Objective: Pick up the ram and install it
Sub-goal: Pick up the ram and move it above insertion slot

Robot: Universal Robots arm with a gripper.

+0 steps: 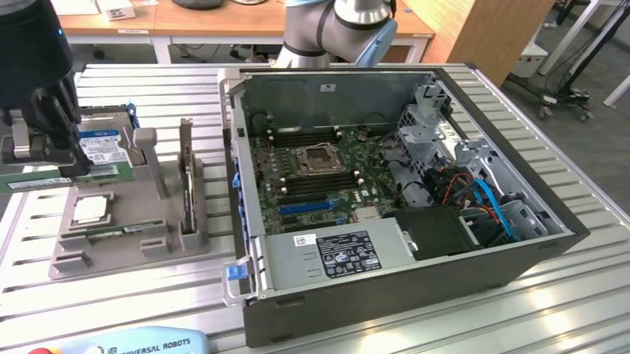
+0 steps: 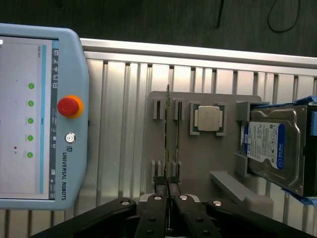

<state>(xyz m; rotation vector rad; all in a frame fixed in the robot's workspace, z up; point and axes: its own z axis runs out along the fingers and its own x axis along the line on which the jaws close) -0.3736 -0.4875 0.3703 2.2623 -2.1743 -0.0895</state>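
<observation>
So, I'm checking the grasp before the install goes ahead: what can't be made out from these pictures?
- Wrist view: the ram is seen edge-on, so its chips and contacts are hidden. The gripper, shut on it, covers the gripped part.
- Exterior view: the ram meets the picture's left edge, so that end is cut off. The gripper hides part of the hard drive.
- Exterior view: the memory-slot latches on the motherboard are too small to read.

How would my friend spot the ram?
Find the grey slotted holder on the exterior view's left of the open black computer case. There the black hand pinches the ram: a long thin green stick, unlike the boxy silver hard drive and square silver chip.
</observation>
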